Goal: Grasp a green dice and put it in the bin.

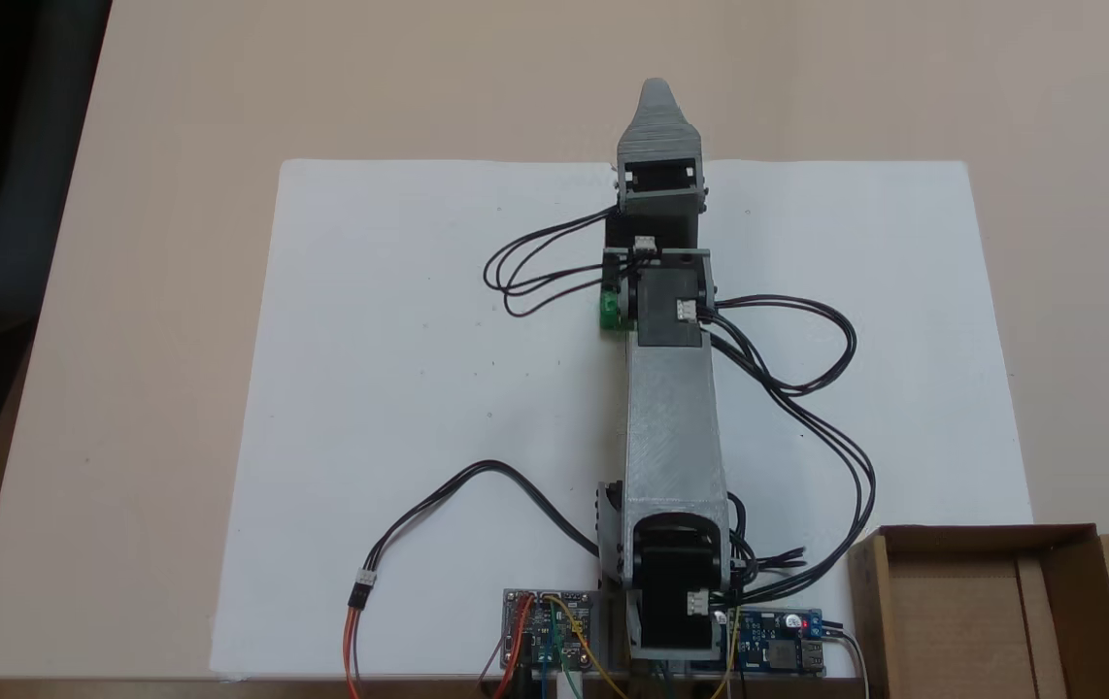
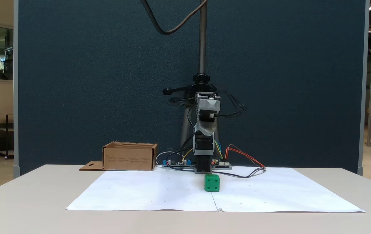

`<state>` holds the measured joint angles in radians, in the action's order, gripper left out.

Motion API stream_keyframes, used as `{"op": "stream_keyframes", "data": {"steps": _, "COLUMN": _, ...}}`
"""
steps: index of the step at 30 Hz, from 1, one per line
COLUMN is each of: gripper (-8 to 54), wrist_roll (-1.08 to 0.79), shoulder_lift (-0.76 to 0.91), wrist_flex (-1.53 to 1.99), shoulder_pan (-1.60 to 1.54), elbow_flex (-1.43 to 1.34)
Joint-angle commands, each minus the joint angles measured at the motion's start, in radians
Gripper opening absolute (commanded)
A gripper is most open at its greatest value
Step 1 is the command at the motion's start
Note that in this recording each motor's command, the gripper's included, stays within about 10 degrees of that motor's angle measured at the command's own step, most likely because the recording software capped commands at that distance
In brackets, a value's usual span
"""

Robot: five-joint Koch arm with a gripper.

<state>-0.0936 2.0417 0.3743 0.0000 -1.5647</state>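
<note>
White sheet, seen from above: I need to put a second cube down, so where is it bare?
The white sheet is bare left of the arm, and along its right edge. Crowded: around the green dice, the cable loops, the circuit boards.

Dark blue partition [image 2: 107, 81] behind beige table [image 2: 26, 201]; hall beyond perhaps.

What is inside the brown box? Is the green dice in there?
The bin looks empty: in a fixed view from above, bare cardboard floor shows. Its right end is cut off by the picture edge. The green dice is not inside; it sits on the white paper, partly under the arm.
</note>
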Motion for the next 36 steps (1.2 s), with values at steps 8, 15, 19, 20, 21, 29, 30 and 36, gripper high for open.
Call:
{"op": "stream_keyframes", "data": {"steps": 8, "gripper": 43.9, "wrist_roll": 0.040, "shoulder_lift": -0.061, "wrist_flex": 0.659, "shoulder_pan": 0.015, "elbow_flex": 0.501}}
{"op": "stream_keyframes", "data": {"steps": 15, "gripper": 43.9, "wrist_roll": 0.074, "shoulder_lift": -0.147, "wrist_flex": 1.037, "shoulder_pan": 0.021, "elbow_flex": 0.571}}
{"op": "stream_keyframes", "data": {"steps": 19, "gripper": 43.9, "wrist_roll": 0.138, "shoulder_lift": -0.161, "wrist_flex": 1.244, "shoulder_pan": 0.025, "elbow_flex": 0.518}}
{"op": "stream_keyframes", "data": {"steps": 20, "gripper": 43.9, "wrist_roll": 0.147, "shoulder_lift": -0.163, "wrist_flex": 1.291, "shoulder_pan": 0.025, "elbow_flex": 0.508}}
{"op": "stream_keyframes", "data": {"steps": 21, "gripper": 43.9, "wrist_roll": 0.147, "shoulder_lift": -0.166, "wrist_flex": 1.333, "shoulder_pan": 0.025, "elbow_flex": 0.505}}
{"op": "stream_keyframes", "data": {"steps": 29, "gripper": 44.0, "wrist_roll": 0.155, "shoulder_lift": -0.216, "wrist_flex": 1.371, "shoulder_pan": 0.035, "elbow_flex": 0.503}}
{"op": "stream_keyframes", "data": {"steps": 30, "gripper": 44.0, "wrist_roll": 0.155, "shoulder_lift": -0.216, "wrist_flex": 1.361, "shoulder_pan": 0.035, "elbow_flex": 0.499}}
{"op": "stream_keyframes", "data": {"steps": 36, "gripper": 43.9, "wrist_roll": 0.155, "shoulder_lift": -0.216, "wrist_flex": 1.203, "shoulder_pan": 0.032, "elbow_flex": 0.374}}
